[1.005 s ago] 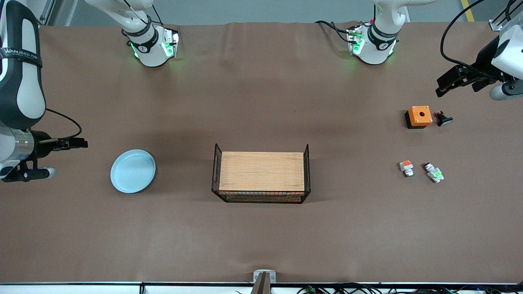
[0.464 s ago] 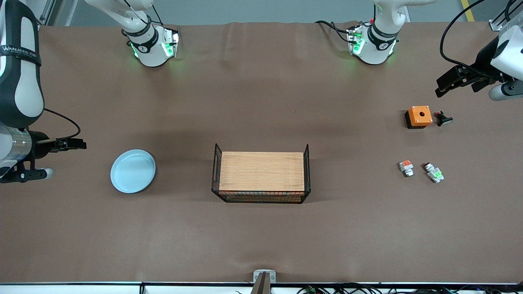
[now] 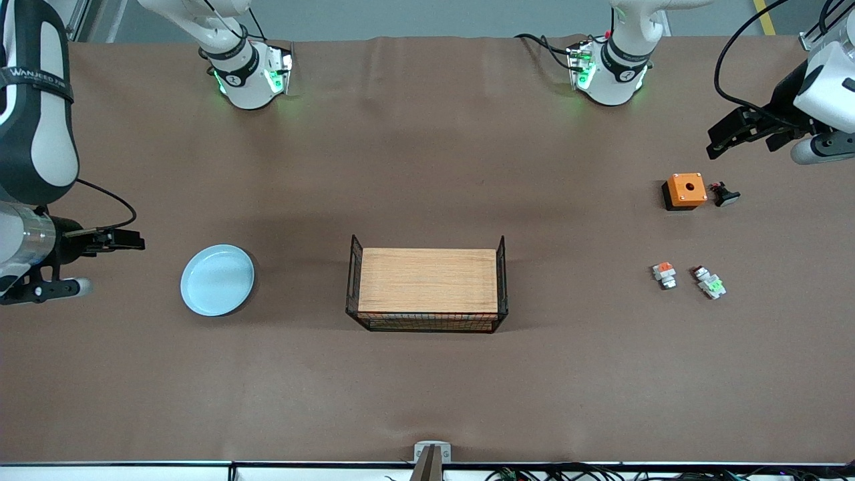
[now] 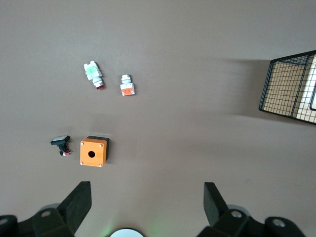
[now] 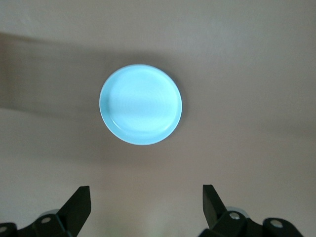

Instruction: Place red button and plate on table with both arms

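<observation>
Both arms are in the approach step. The right end effector (image 5: pixel 143 200), spread, hovers near the plate (image 3: pixel 218 279), at 9 o'clock on the counter (image 3: pixel 427 387). The left end effector (image 4: pixel 146 202), spread, hangs apparently above the orange box (image 3: pixel 686 190); the button (image 3: pixel 710 282) lies at 3 o'clock. Next, each must descend and pinch.

Wood-topped black wire rack (image 3: pixel 427 288) at table centre. Orange box (image 3: pixel 685 190) with a round hole on top toward the left arm's end; black mushroom button (image 3: pixel 725 194) just beside it. White part with orange top (image 3: pixel 664 274) nearer the front camera.
</observation>
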`<state>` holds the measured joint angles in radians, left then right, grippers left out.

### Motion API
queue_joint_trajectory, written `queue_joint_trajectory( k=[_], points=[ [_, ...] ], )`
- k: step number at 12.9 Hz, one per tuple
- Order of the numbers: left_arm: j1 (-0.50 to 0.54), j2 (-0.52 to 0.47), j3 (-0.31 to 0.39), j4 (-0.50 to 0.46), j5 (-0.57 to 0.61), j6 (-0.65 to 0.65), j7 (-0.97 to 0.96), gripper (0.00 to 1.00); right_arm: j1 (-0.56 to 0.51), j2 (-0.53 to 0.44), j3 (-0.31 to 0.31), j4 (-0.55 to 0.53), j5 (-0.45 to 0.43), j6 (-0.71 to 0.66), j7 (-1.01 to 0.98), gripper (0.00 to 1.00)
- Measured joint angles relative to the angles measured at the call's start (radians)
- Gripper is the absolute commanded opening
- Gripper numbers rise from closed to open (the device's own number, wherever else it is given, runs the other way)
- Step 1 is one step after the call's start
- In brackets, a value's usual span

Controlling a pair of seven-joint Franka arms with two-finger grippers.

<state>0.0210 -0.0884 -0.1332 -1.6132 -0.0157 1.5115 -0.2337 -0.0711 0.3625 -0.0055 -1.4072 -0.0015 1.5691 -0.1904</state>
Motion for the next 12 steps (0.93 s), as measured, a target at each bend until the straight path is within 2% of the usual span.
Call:
queue_joint_trajectory(
  k=[5,12],
  points=[
    [0.001,-0.063,0.0,-0.088,0.0,0.084,0.0,1.0,0.08,-0.109,0.007,0.032,0.002,-0.087,0.274,1.0],
    [0.002,-0.075,0.0,-0.115,0.0,0.1,0.0,1.0,0.102,-0.318,0.005,-0.122,0.002,-0.073,0.324,1.0]
  ],
)
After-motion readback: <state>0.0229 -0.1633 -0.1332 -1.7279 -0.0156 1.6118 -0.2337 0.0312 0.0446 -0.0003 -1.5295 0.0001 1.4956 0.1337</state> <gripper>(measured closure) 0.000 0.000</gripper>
